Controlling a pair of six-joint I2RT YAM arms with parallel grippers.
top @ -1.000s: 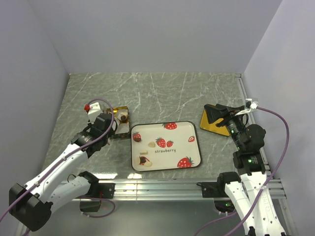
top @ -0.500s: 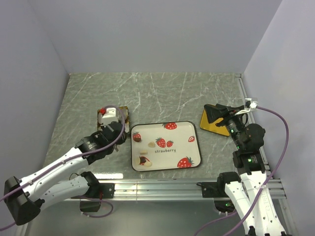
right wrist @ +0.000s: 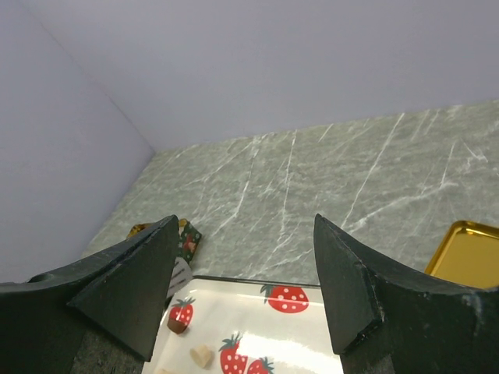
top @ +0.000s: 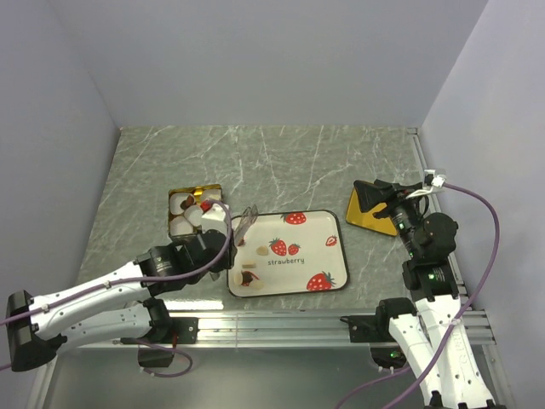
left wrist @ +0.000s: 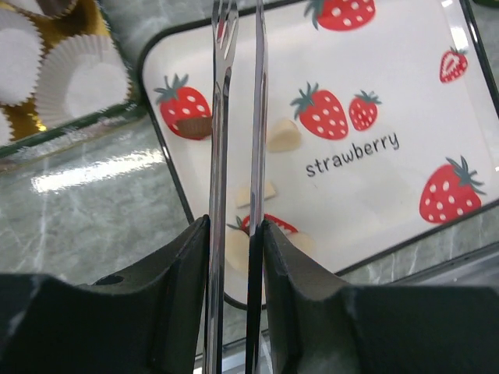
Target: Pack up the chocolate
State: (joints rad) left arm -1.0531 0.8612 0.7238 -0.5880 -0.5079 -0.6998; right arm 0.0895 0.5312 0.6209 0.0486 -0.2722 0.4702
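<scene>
Two arms, one tray, most chocolate still outside the tin

One grey-green marbled table (top: pixel 298 162) filled the floor of a booth closed in by three plain lavender walls (top: pixel 255 60). On it lay one white strawberry-print tray (top: pixel 311 232), one gold tin (top: pixel 194 188) just beyond the tray's far left corner, and one gold lid (top: pixel 362 220) well off to the right. The chocolate (left wrist: pixel 195 127) sat mostly at the tray's left end: two dark brown lumps and at least three cream lumps (left wrist: pixel 284 139), though the fingers hid part of that corner. Two more dark pieces (left wrist: pixel 54 6) rested in white paper cups (left wrist: pixel 82 82) in the tin. The left gripper (left wrist: pixel 234 224) was narrowed on one pair of metal tongs (left wrist: pixel 221 93), whose empty tips were above the tray's left edge beside a dark lump. The right gripper (right wrist: pixel 243 222) hung spread wide above the table near the lid, holding nothing.
</scene>
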